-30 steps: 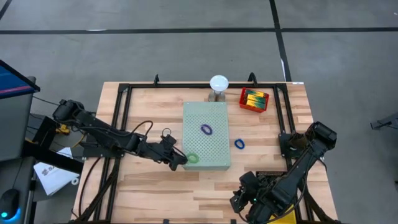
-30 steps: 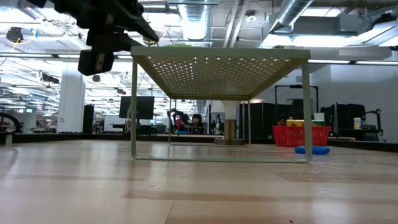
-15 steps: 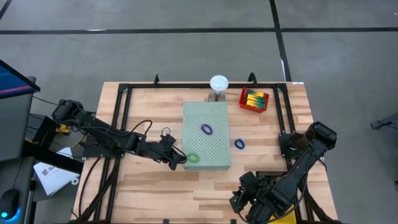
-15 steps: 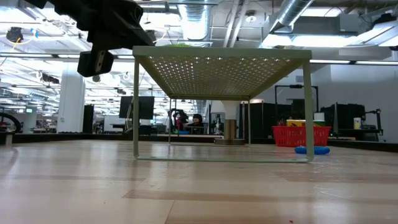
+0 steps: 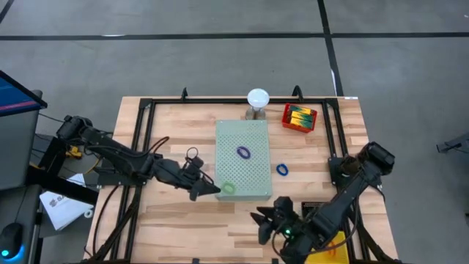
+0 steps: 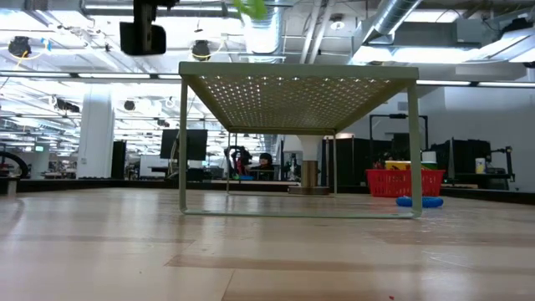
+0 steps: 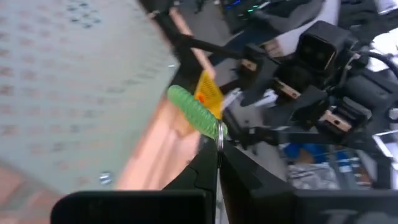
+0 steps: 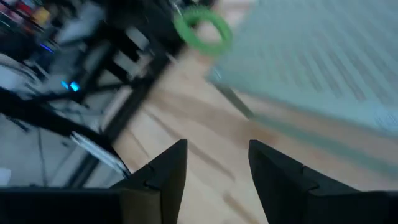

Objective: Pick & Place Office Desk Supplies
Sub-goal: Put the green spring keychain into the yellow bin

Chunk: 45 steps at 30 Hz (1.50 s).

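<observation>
**Left gripper pinches the green loop above the board**

From above, the left gripper sits at the near left corner of the pale green board. Its fingers are pressed together on the green loop, which shows over that corner. A purple loop lies on top of the board, near its middle. A blue loop lies on the wooden table, just beside the board's right edge. A red basket with yellow-green boxes stands near the far right corner. A white dome stands behind the board. The right gripper is raised over the near edge of the table, with its fingers spread apart and nothing between them.

From table height, the board stands on thin legs like a little table. The green loop hangs in the air above it, at the very top. The red basket and the blue loop are far off on the right.

In the left wrist view, the two dark fingers meet and nip one end of the green loop. The loop sticks out past the fingertips, clear of the board.

In the right wrist view, the right gripper has a wide gap between its fingers. The green loop shows far ahead, by the board's corner.
</observation>
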{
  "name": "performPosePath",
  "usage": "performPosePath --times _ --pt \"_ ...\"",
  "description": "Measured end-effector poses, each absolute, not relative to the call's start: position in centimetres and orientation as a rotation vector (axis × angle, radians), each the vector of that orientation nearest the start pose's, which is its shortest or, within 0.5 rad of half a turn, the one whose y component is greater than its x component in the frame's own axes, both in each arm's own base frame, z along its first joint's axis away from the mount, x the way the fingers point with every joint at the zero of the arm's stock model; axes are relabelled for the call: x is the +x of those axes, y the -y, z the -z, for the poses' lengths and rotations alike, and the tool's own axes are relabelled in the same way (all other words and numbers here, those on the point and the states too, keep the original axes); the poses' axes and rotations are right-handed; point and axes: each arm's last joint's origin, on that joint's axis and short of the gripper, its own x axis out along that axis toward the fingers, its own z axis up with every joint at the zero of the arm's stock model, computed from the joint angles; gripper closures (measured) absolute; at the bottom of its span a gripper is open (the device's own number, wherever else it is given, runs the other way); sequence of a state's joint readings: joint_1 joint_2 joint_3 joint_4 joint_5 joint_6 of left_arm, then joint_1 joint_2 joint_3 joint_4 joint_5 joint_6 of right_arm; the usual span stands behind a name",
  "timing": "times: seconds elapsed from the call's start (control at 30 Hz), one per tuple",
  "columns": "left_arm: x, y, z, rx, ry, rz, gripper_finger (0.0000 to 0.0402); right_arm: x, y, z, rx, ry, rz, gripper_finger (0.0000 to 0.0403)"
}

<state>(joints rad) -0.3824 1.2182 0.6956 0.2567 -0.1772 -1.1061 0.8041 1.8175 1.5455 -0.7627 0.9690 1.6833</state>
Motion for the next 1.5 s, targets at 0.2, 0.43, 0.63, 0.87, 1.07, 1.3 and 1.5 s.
performPosePath --times 0.2,0.43,0.63,0.87,1.07,1.3,1.5 --pt "24.7 10.0 -26.7 -1.058 -0.248 0.127 0.0401 30.1 -24.3 -28.5 0.872 -0.191 0.626 0.0229" --pt "24.6 10.4 -27.4 -1.078 -0.177 0.155 0.0401 31.2 -23.2 -29.1 1.004 0.011 0.688 0.0181" --pt "24.6 10.4 -27.5 -1.073 -0.171 0.153 0.0401 32.0 -23.0 -29.7 1.072 0.087 0.679 0.0152" --pt "24.6 10.3 -27.9 -1.066 -0.128 0.177 0.0401 33.7 -21.9 -30.4 1.096 0.098 0.655 0.0153" --pt "24.6 10.3 -28.2 -1.056 -0.09 0.183 0.0401 35.0 -20.7 -30.7 1.067 0.083 0.648 0.0153" --pt "24.6 10.3 -28.6 -1.047 -0.054 0.188 0.0401 35.9 -19.8 -31.1 1.059 0.061 0.613 0.0153" --pt "24.6 10.3 -28.5 -1.043 -0.055 0.187 0.0401 36.5 -19.6 -31.8 1.044 0.084 0.568 0.0154"
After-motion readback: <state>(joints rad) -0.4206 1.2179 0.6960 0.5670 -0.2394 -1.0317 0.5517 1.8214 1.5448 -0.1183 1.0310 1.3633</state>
